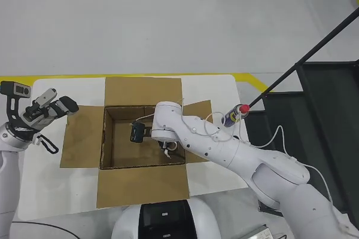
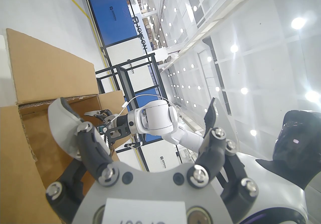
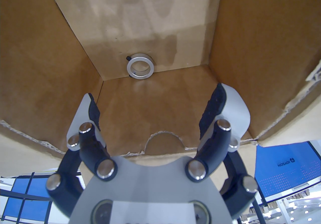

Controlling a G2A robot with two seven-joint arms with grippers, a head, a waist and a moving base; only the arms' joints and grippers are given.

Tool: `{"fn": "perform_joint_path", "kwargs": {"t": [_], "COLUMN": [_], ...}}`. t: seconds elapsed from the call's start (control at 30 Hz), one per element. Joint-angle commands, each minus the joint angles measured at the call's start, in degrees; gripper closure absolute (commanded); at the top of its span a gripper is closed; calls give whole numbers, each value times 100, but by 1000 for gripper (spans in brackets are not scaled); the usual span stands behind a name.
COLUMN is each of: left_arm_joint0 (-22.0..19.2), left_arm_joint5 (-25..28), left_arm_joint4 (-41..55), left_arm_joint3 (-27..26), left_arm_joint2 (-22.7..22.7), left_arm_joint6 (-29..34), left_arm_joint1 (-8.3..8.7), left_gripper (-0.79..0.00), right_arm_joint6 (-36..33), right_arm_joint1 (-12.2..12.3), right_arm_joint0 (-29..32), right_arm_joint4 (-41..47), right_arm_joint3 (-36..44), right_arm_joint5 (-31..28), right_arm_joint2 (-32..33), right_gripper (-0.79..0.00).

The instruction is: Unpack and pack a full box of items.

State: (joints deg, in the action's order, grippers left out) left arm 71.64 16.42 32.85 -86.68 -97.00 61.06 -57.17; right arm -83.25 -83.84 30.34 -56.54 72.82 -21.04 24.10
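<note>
Metal ring (image 3: pixel 140 68) sits deep inside the cardboard box (image 3: pixel 45 59), at the seam between two inner faces, its hole facing the right claw (image 3: pixel 155 99); flat or leaning, cannot tell. Ring lies straight ahead of that claw, well apart, roughly centred between its spread, empty fingers. Left claw (image 1: pixel 58 100), also spread and empty, hangs outside the box beyond its left flap. Judgement: right arm nearer.

The right arm (image 1: pixel 227 146) was glossy white with rounded joint housings, and a thin white cable (image 2: pixel 148 95) arched over its wrist at centre frame. The right gripper (image 3: pixel 155 95) had a grey mounting plate, black linkages with silver screws (image 3: pixel 105 168), and white fingers (image 3: pixel 237 107) with black pads. The left gripper (image 1: pixel 60 100) looked the same, with a white label (image 2: pixel 145 211) at the lower edge.
</note>
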Motion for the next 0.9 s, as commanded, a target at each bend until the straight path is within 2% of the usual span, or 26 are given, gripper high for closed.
{"fn": "perform_joint_path", "kwargs": {"t": [0.0,0.77,0.87], "left_arm_joint0": [0,0,0], "left_arm_joint5": [0,0,0], "left_arm_joint4": [0,0,0], "left_arm_joint3": [0,0,0], "left_arm_joint2": [0,0,0], "left_arm_joint6": [0,0,0], "left_arm_joint1": [0,0,0], "left_gripper": [-785,-785,-785], "right_arm_joint6": [0,0,264], "right_arm_joint1": [0,0,23], "right_arm_joint0": [0,0,65], "right_arm_joint4": [0,0,-102], "right_arm_joint3": [0,0,-127], "right_arm_joint5": [0,0,-1], "right_arm_joint2": [-1,-1,63], "right_gripper": [-785,-785,-785]}}
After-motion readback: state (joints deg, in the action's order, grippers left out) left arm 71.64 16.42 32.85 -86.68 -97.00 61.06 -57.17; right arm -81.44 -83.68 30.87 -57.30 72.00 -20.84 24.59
